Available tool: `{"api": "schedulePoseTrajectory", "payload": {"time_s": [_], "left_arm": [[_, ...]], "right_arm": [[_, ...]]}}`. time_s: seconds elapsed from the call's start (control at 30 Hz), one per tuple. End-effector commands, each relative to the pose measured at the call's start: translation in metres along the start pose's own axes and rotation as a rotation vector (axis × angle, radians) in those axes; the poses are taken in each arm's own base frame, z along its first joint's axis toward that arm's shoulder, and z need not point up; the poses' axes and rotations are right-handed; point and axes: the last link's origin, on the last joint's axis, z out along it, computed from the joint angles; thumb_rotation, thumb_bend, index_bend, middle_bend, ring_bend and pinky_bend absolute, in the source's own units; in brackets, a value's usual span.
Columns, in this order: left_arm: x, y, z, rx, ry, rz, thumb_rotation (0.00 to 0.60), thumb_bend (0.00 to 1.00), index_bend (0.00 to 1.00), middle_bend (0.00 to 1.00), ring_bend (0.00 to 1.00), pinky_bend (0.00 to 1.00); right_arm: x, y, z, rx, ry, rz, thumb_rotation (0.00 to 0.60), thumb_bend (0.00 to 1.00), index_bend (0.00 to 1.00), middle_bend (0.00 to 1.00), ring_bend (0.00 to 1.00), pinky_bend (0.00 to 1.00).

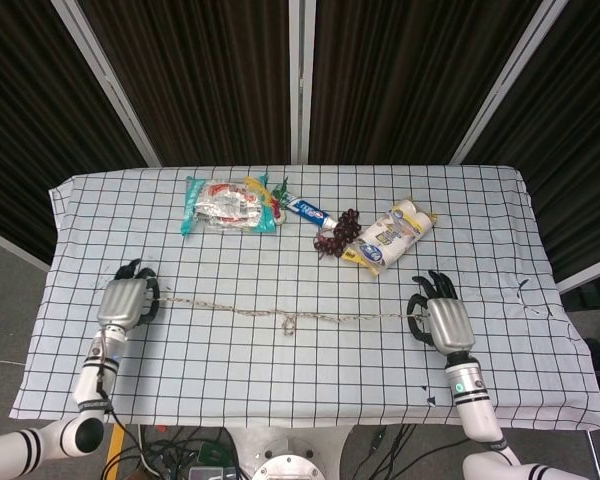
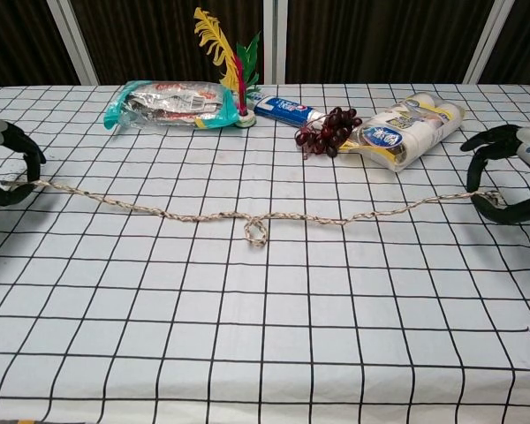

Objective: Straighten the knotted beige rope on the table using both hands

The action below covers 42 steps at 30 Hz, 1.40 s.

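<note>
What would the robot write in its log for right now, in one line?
left robot hand: holds rope end | right robot hand: holds other end | knotted beige rope: stretched across checked tablecloth | knot: small loop, not undone

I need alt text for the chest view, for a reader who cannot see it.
A beige rope lies stretched across a checked table, one small loop left midway. The left hand and right hand hold its ends; snack packets lie behind.

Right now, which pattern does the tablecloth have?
White tablecloth with a black grid of squares; clearest in the chest view.
</note>
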Motion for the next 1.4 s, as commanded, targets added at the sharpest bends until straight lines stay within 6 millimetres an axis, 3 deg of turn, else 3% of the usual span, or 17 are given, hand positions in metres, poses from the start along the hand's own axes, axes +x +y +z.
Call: {"api": "schedulePoseTrajectory", "payload": {"time_s": [0.03,0.5,0.8,1.4], "left_arm": [[-0.001,-0.003,-0.001,0.002,-0.005,0.001,0.600,0.47,0.62,0.23,0.02,0.11],[0.004,-0.014,-0.004,0.022,0.010,-0.003,0.600,0.47,0.62,0.23,0.02,0.11],[0.000,-0.022,-0.008,0.034,-0.001,0.000,0.600,0.47,0.62,0.23,0.02,0.11],[-0.007,-0.022,-0.008,0.031,-0.018,0.006,0.600,0.47,0.63,0.23,0.02,0.11]], "right_arm": [[0.002,0.013,-0.005,-0.021,-0.003,-0.007,0.600,0.40,0.65,0.17,0.00,0.00],[0.009,0.061,-0.016,-0.107,-0.012,-0.011,0.600,0.40,0.65,0.17,0.00,0.00],[0.007,0.081,-0.022,-0.133,-0.023,-0.010,0.600,0.40,0.65,0.16,0.00,0.00],[-0.005,0.088,-0.022,-0.139,-0.045,-0.004,0.600,0.40,0.65,0.15,0.00,0.00]]}}
